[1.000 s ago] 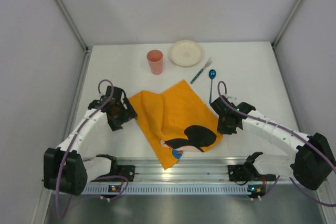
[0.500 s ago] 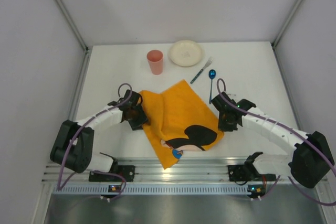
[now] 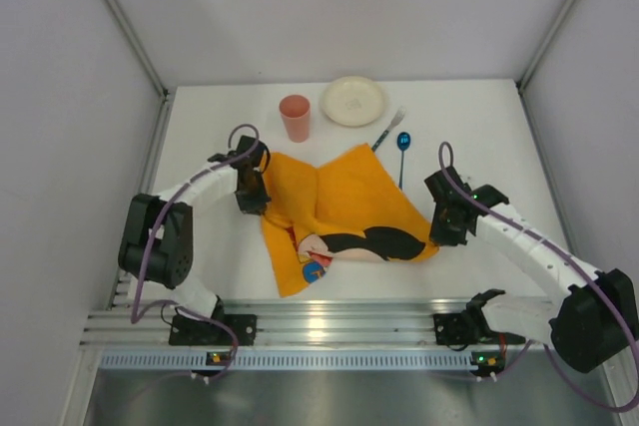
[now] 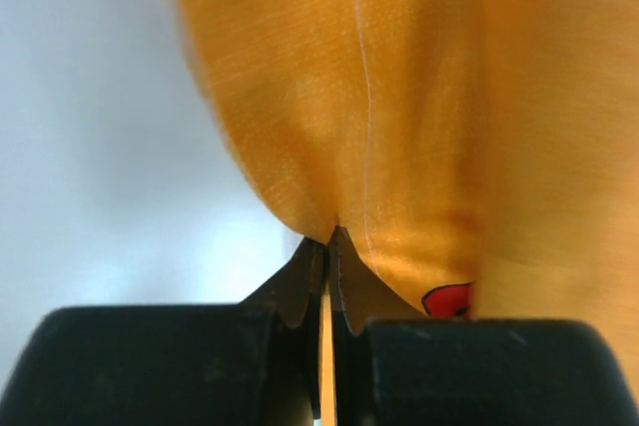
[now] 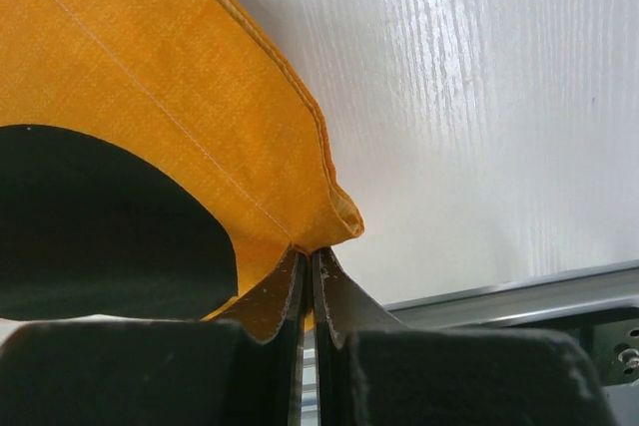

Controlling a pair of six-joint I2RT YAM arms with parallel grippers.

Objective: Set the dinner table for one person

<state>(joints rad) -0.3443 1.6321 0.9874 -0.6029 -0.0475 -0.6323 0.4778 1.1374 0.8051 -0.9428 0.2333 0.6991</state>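
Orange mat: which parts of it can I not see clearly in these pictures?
- Top view: orange mat print partly hidden by folds.
- Left wrist view: blurred, cut off by edges; pinched corner hidden between left fingers.
- Right wrist view: cut off at left; corner hidden between right fingers.

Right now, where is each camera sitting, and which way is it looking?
Top external: above and behind the robot, looking down at the dinner table, orange mat, cup, plate, fork and spoon; left arm and right arm show.
Left wrist: on the left arm, looking along the left pincer, shut on the mat's edge.
Right wrist: on the right arm, looking along the right pincer, shut on the mat's edge, table beyond.
Shared: all three see the orange mat; the top view also shows both pincers.
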